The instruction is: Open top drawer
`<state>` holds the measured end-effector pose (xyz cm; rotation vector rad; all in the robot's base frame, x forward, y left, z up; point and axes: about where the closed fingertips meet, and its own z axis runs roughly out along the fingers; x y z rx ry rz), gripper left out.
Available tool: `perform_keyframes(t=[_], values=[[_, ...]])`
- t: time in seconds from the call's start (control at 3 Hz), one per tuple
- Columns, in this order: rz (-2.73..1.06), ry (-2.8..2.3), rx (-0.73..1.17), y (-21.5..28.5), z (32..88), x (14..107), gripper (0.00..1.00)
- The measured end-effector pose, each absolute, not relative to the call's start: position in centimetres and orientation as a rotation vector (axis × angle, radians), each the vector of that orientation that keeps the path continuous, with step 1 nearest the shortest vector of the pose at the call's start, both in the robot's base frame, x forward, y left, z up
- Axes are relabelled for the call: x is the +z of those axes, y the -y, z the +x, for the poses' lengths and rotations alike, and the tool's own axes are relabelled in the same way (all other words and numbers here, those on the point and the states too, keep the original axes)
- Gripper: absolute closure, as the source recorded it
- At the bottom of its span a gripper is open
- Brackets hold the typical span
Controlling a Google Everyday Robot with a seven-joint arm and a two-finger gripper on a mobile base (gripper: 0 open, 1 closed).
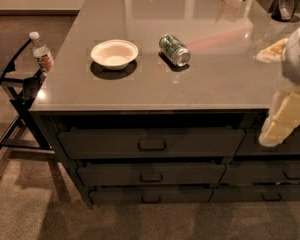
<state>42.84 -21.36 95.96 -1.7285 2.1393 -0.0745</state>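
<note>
Directly beneath the grey worktop (215, 79) sits the top drawer (90, 143), the widest front in the left column, with its small black handle (152, 145) at the centre. It appears fully shut, so no part of the task is done: reach, grasp and pull are all left. At the right edge the cream-coloured claw (284, 120) hangs before the neighbouring drawers, well apart from the handle; it is open. A white bowl (114, 53) and a can (174, 49) on its side rest on the worktop.
</note>
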Motion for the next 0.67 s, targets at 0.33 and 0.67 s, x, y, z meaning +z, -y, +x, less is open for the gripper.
perform_keyframes(t=[0.33, 0.67], values=[[-1.727, -2.054, -0.068, 21.3, 42.3, 93.1, 0.0], [-1.729, -2.045, -0.043, 21.9, 41.9, 88.7, 0.0]])
